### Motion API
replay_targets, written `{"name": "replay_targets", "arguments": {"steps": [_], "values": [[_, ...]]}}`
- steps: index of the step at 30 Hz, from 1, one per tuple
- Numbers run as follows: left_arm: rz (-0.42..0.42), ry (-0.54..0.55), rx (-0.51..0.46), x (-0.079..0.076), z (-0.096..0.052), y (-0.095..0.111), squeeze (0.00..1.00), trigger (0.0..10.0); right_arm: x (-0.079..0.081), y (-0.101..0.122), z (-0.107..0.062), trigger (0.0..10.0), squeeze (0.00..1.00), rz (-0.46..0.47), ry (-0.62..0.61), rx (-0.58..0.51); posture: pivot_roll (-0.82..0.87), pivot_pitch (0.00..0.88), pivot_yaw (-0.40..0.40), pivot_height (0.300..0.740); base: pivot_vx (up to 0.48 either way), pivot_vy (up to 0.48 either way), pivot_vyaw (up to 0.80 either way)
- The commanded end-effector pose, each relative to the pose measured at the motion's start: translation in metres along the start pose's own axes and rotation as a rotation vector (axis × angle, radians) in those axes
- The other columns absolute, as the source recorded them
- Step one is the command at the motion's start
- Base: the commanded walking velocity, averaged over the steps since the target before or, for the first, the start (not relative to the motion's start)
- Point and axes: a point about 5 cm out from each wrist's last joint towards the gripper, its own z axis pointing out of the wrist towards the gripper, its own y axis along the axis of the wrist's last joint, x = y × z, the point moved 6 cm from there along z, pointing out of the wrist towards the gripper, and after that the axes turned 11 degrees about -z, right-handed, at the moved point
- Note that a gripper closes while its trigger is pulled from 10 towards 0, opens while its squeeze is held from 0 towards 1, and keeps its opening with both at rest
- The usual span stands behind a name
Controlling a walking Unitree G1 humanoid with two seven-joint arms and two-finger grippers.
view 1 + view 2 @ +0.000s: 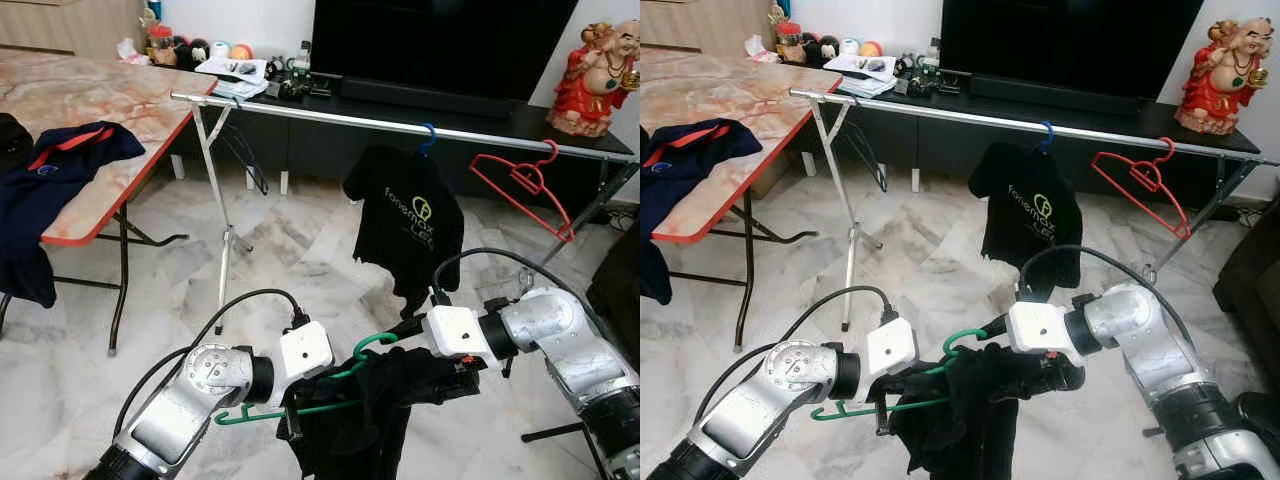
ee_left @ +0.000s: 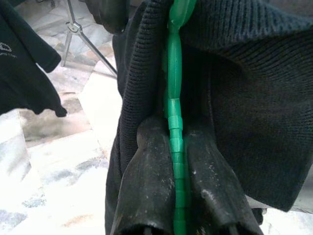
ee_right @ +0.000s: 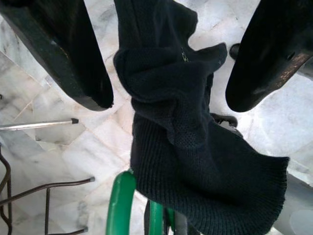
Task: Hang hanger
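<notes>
Marble table (image 1: 110,100): dark garment (image 1: 45,175) draped over edge.

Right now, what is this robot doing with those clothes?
The robot is holding a green hanger draped with a dark garment low in front of it. Its left gripper is shut on the hanger's bar, while the right gripper is open, fingers either side of the cloth. Ahead stands a metal clothes rail already carrying a black T-shirt and an empty red hanger. The green hanger is not yet on it.
</notes>
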Motion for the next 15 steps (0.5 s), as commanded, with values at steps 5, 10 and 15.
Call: {"name": "replay_targets", "arguments": {"steps": [5,10,15], "values": [[0.051,-0.054,-0.04,-0.012,0.003,0.017,0.0,10.0,-0.013,-0.003,0.006,10.0,0.0,-0.021,-0.058,0.032,0.07,0.015,-0.1,0.74,0.0,0.0,0.0],[0.056,-0.064,-0.038,-0.013,0.003,0.018,0.0,10.0,-0.012,-0.005,0.011,10.0,0.0,-0.031,-0.04,0.045,0.07,0.029,-0.108,0.74,0.0,0.0,0.0],[0.058,-0.069,-0.045,-0.015,0.003,0.022,0.0,10.0,-0.004,-0.002,0.019,10.0,0.0,-0.032,0.011,0.017,0.08,0.034,-0.112,0.74,0.0,0.0,0.0]]}}
